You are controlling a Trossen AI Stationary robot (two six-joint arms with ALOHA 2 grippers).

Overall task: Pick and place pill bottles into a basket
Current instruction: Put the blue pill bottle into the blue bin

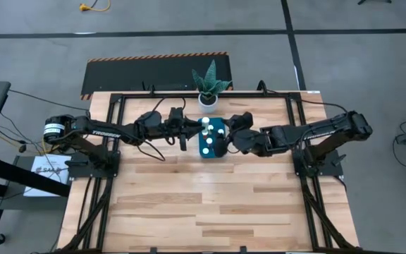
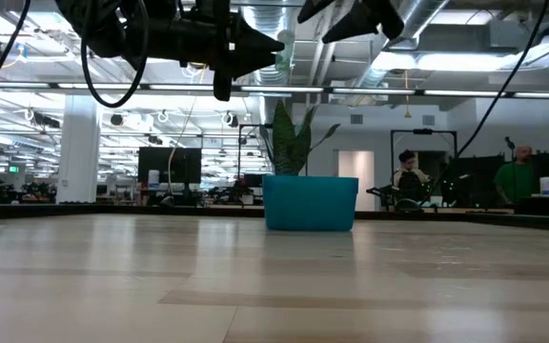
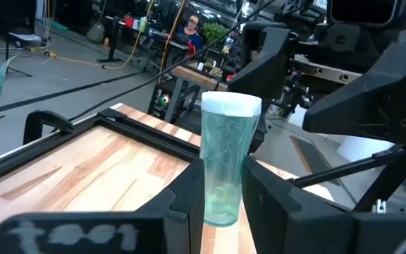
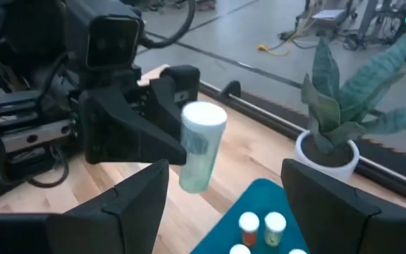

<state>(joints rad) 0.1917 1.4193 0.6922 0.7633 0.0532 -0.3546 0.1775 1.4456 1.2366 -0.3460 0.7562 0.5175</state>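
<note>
Left wrist view shows a pill bottle (image 3: 226, 159), a translucent pale green cylinder with a white cap, standing upright between the two dark fingers (image 3: 189, 194) of the left gripper (image 3: 222, 201), which are closed against its lower body. Right wrist view shows the same bottle (image 4: 199, 144) held by the left gripper in the air above the wood, beside the near corner of the basket (image 4: 228, 219). High view places the basket (image 1: 204, 148), a teal rectangular tray, at the centre of the far half of the table (image 1: 210, 204), with several white-capped pill bottles (image 1: 208, 129) already inside it. The left gripper (image 1: 184, 135) sits just beside the basket's left edge. The right gripper (image 1: 220, 144) hovers over the basket's right side; right wrist view shows its fingers (image 4: 136, 197) spread wide apart with nothing between them. Low view shows both grippers well above the tabletop and the basket (image 2: 310, 202) resting on the wood. A white pot with a green plant (image 1: 209, 86) stands just behind the basket at the table's far edge. Two people (image 2: 410, 176) are visible in the room beyond the table.
</note>
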